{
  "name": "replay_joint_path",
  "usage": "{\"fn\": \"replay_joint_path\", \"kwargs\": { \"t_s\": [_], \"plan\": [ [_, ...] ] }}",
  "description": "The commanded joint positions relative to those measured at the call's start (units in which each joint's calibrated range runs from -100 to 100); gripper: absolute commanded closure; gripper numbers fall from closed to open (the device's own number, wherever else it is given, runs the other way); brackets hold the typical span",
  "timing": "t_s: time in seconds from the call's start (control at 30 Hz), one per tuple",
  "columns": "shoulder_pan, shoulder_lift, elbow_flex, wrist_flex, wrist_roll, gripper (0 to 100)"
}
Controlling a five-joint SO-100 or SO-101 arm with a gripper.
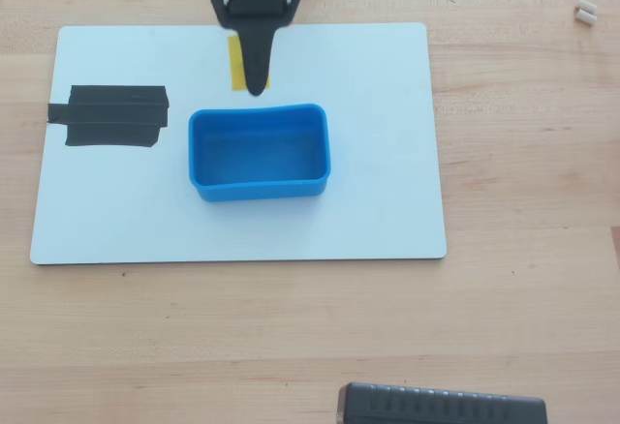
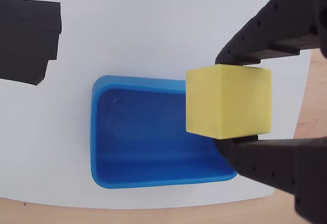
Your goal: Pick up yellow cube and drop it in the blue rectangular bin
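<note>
My gripper (image 1: 252, 74) is shut on the yellow cube (image 2: 227, 106) and holds it in the air. In the wrist view the cube sits between the two black fingers (image 2: 265, 35), over the right end of the blue rectangular bin (image 2: 97, 132). In the overhead view the gripper hangs just beyond the bin's far rim, and only a strip of the cube (image 1: 235, 61) shows beside the black finger. The bin (image 1: 257, 189) stands empty in the middle of the white board.
The white board (image 1: 387, 153) lies on a wooden table. A black tape patch (image 1: 111, 116) is on the board left of the bin and also shows in the wrist view (image 2: 25, 35). A black object (image 1: 441, 407) lies at the near edge. Small white pieces (image 1: 584, 13) lie far right.
</note>
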Motion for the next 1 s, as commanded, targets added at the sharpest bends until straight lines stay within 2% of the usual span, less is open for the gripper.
{"fn": "replay_joint_path", "kwargs": {
  "t_s": [0.0, 0.33, 0.63, 0.73, 0.97],
  "plan": [
    [0.13, -3.72, 3.76, -7.55, -0.93, 87],
    [-3.99, -3.07, 9.39, -19.36, -1.81, 87],
    [-7.08, 5.76, 10.12, -25.71, -2.34, 86],
    [-7.68, 6.31, 9.85, -25.71, -2.34, 77],
    [-8.71, 5.39, 9.12, -23.07, -2.69, 72]
  ]
}}
